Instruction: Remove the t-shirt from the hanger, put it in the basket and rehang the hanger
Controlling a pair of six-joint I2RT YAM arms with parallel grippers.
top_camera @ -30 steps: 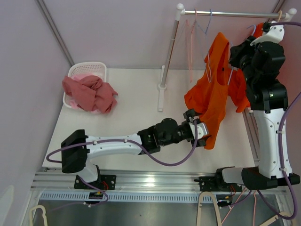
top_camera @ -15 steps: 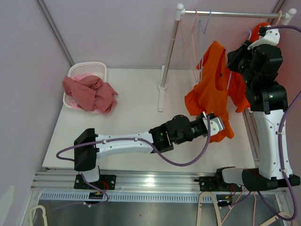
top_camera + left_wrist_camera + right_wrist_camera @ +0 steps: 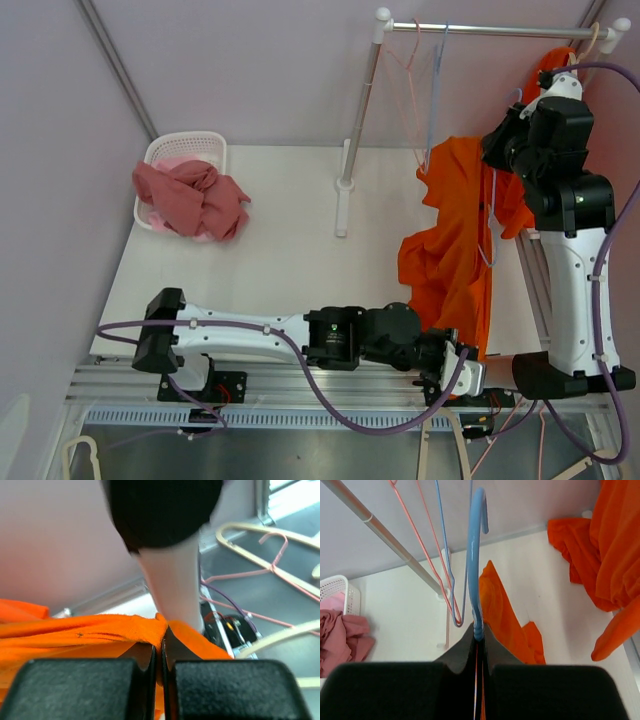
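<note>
**White desk, orange shirt: the pull has begun**

Pale walls close in a white desk [image 3: 280, 250], with a clothes rail [image 3: 500, 30] at its far right and a basket [image 3: 185, 150] of pink clothes [image 3: 195, 195] at far left. The orange t-shirt [image 3: 455, 250] is stretched between the two arms on the right side, from high near the rail down to the desk's near edge.

A second ago the left arm [image 3: 250, 325] reached over the middle of the desk, its jaws wide beside the shirt's lower edge. Now those jaws are pressed tight on a fold of orange cloth, as the wrist view shows. The arm has swung back, so the pinch sits at the near edge by the right arm's base. The shirt has lengthened with it.

The right arm [image 3: 570, 260] stands tall. Its jaws are clamped narrow on the neck of the blue hanger [image 3: 476, 555], just below the hook, which is held clear of the rail.

With the hanger pinned above and the hem dragged down, the stripping pull looks under way. A loop of hanger wire shows against the cloth, but I cannot tell whether either shoulder has slipped free.
</note>
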